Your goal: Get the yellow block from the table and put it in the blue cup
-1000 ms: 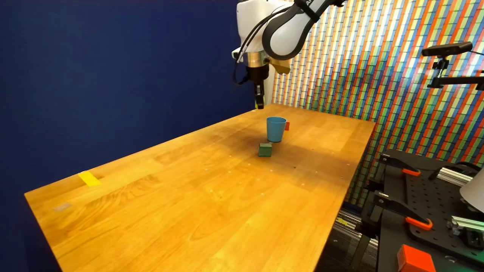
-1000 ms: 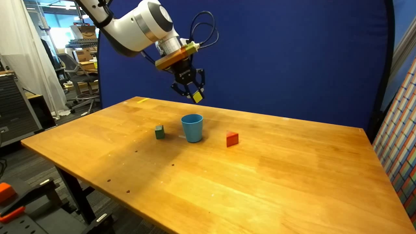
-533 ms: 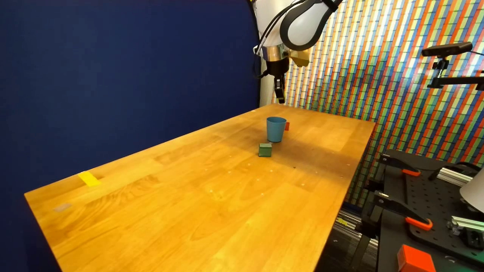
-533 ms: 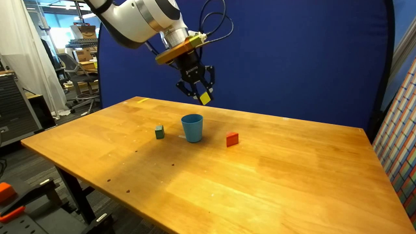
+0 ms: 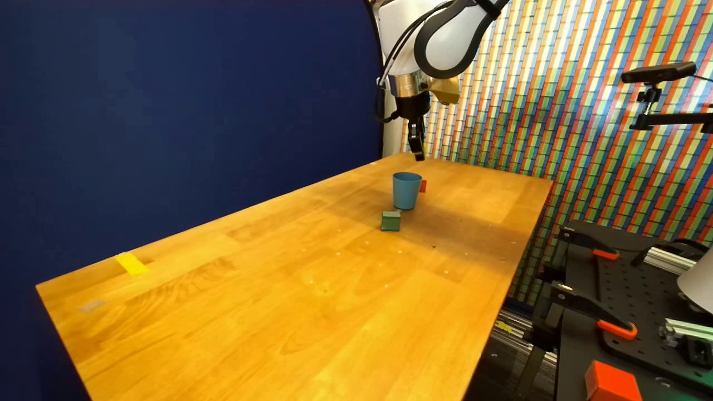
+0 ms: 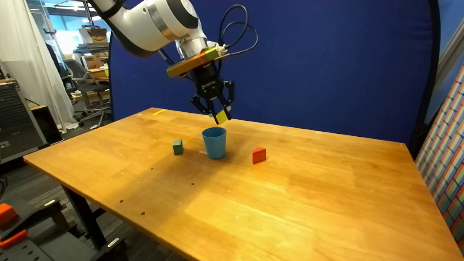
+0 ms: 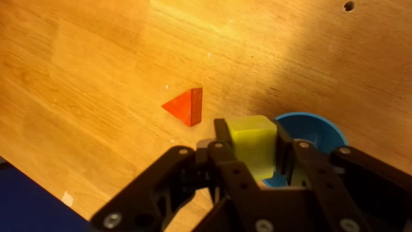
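Observation:
My gripper (image 6: 222,118) is shut on the yellow block (image 6: 221,116) and holds it tilted in the air, just above the blue cup's rim in this exterior view. In the wrist view the yellow block (image 7: 254,145) sits between both fingertips (image 7: 249,132). The blue cup (image 6: 214,145) stands upright on the wooden table (image 6: 308,192). In the wrist view the cup (image 7: 317,127) is partly hidden behind the block and right finger. In an exterior view the gripper (image 5: 418,156) is above and slightly right of the cup (image 5: 405,192); the block is mostly hidden there.
A dark green block (image 6: 178,147) stands beside the cup, and a red triangular block (image 6: 259,155) lies on its other side; the red one also shows in the wrist view (image 7: 183,107). Yellow tape (image 5: 132,263) sticks to the table. A blue backdrop (image 6: 326,72) stands behind the table.
With the block held, my gripper first moves right in both exterior views, then comes down closer to the cup and slightly back left in an exterior view. The cup and other blocks stay put.

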You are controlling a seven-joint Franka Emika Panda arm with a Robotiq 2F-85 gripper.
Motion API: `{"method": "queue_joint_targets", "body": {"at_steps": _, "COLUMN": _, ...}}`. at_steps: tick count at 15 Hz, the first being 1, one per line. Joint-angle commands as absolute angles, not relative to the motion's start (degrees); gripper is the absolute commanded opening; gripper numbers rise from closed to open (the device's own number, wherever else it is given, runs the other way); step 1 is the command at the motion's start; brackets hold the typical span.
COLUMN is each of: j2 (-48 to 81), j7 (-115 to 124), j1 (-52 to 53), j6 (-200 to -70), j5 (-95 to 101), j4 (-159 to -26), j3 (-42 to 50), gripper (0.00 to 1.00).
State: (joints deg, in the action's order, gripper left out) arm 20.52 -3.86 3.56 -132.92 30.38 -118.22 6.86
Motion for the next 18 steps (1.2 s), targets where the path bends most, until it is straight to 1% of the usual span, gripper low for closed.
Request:
{"method": "queue_joint_targets", "body": {"at_steps": 1, "j2": 19.13, "j7": -4.9, "j1": 1.88, "j6": -132.78, "j5": 26.88, "j4": -119.33, "j3": 4.99, "gripper": 0.13}}
{"method": "queue_joint_targets", "body": {"at_steps": 7, "j2": 20.58, "j7": -4.64, "j1": 2.2, "j6": -133.46, "j5": 24.57, "j4": -118.31, "j3": 3.44, "gripper": 0.13}}
{"method": "queue_joint_targets", "body": {"at_steps": 8, "j2": 20.77, "j7": -4.4, "j1": 2.28, "j6": -133.55, "j5": 24.53, "j4": -118.24, "j3": 3.33, "gripper": 0.14}}
{"method": "queue_joint_targets", "body": {"at_steps": 9, "j2": 20.85, "j7": -3.86, "j1": 2.46, "j6": -133.54, "j5": 24.78, "j4": -118.2, "j3": 3.34, "gripper": 0.59}}
{"method": "queue_joint_targets", "body": {"at_steps": 10, "j2": 20.83, "j7": -3.89, "j1": 2.45, "j6": -133.4, "j5": 24.81, "j4": -118.22, "j3": 3.28, "gripper": 0.61}}
{"method": "queue_joint_targets", "body": {"at_steps": 11, "j2": 20.71, "j7": -3.75, "j1": 2.5, "j6": -133.34, "j5": 25.07, "j4": -118.33, "j3": 3.35, "gripper": 0.66}}
{"method": "queue_joint_targets", "body": {"at_steps": 15, "j2": 19.84, "j7": -4.99, "j1": 1.86, "j6": -132.95, "j5": 23.8, "j4": -118.87, "j3": 3.04, "gripper": 0.98}}
{"method": "queue_joint_targets", "body": {"at_steps": 17, "j2": 18.36, "j7": -7.76, "j1": 0.55, "j6": -132.39, "j5": 20.23, "j4": -120.18, "j3": 2.11, "gripper": 1.0}}
{"method": "queue_joint_targets", "body": {"at_steps": 18, "j2": 20.81, "j7": -4.51, "j1": 2.35, "j6": -132.83, "j5": 23.58, "j4": -118.59, "j3": 3.29, "gripper": 1.0}}
